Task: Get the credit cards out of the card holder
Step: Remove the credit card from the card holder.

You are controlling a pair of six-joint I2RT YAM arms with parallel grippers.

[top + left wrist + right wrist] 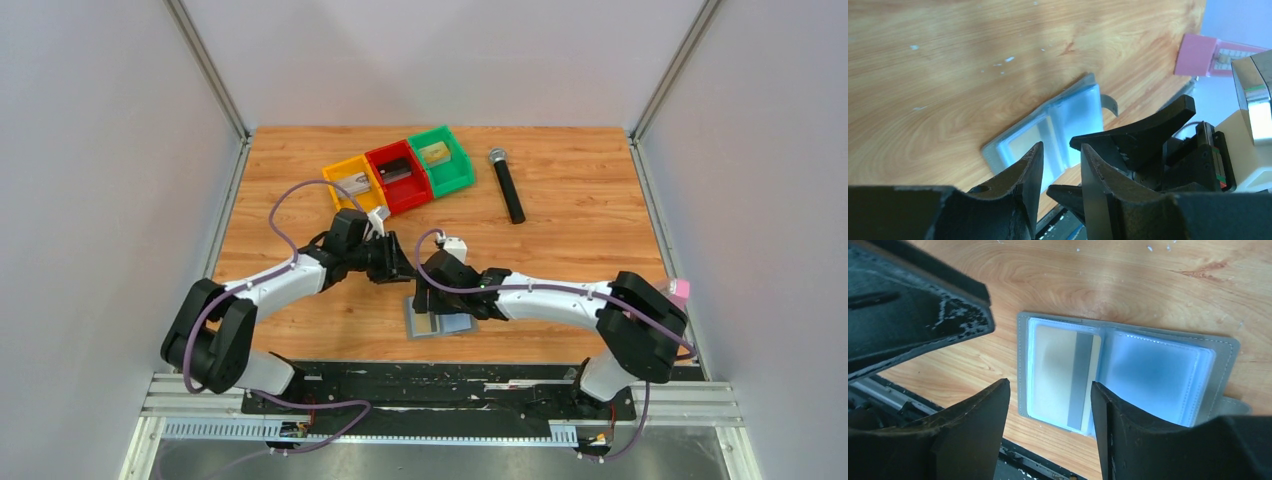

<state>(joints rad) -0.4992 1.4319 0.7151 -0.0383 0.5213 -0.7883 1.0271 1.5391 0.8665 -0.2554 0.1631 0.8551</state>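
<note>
Right claw (1049, 385) closest to lens: fingers spread, nothing between them, hovering straight over the holder (1148, 370). Left claw (1062, 147) just beside it, narrow gap, empty as well. Holder open flat on the worktop (580, 230) near the front edge, between both arms. Tan card (1060, 372) with grey stripe tucked in the holder's left sleeve; other sleeve looks pale and blank, contents unclear. Yellow bin (352, 183), red bin (398, 175) and green bin (440, 158) side by side at the back, a small item in each, probably cards. Step, by judgement: pulling the striped card. Next: pin the holder with one claw, pinch the card's exposed edge with the other, slide along the sleeve without lifting the holder.
</note>
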